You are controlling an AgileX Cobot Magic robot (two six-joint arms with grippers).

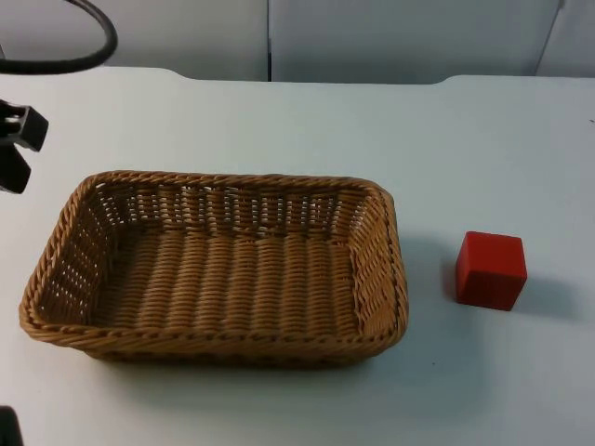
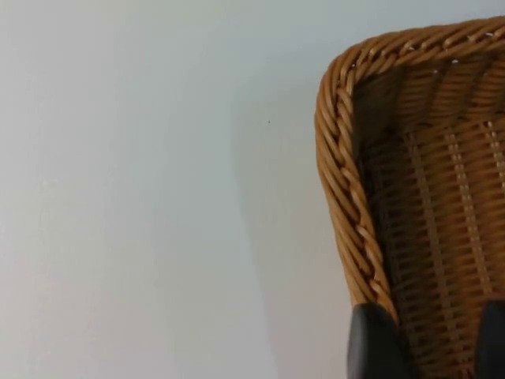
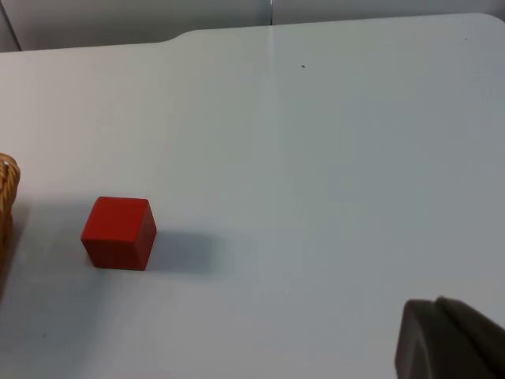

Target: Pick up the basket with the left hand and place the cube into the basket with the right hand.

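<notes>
One woven wicker basket (image 1: 214, 269) sits flat on the white table (image 1: 465, 149), nearest the camera in the top view, rectangular with rounded corners, a braided rim and nothing inside it. Just beside it, apart from its wall with a strip of bare table between, stands one red cube (image 1: 491, 269), resting on one face and casting a soft shadow away from the basket. In the right wrist view the same cube (image 3: 118, 233) stands alone on the table (image 3: 331, 158), with a sliver of the basket's rim (image 3: 6, 197) close beside it, not touching. The right gripper (image 3: 451, 341) hangs well apart from the cube; one dark fingertip can be made out, and its fingers are together. The left gripper (image 2: 426, 343) is near one rounded corner of the basket (image 2: 426, 197): two black fingertips (image 2: 371, 343) show with a clear gap between them, so it stands spread, both fingertips up in the air beyond the basket's left end. They do not touch the wicker. In the top view a black part of the left arm (image 1: 17, 149) shows beyond the basket's left end. Farthest off, the table ends at the grey partition wall (image 1: 372, 37).
</notes>
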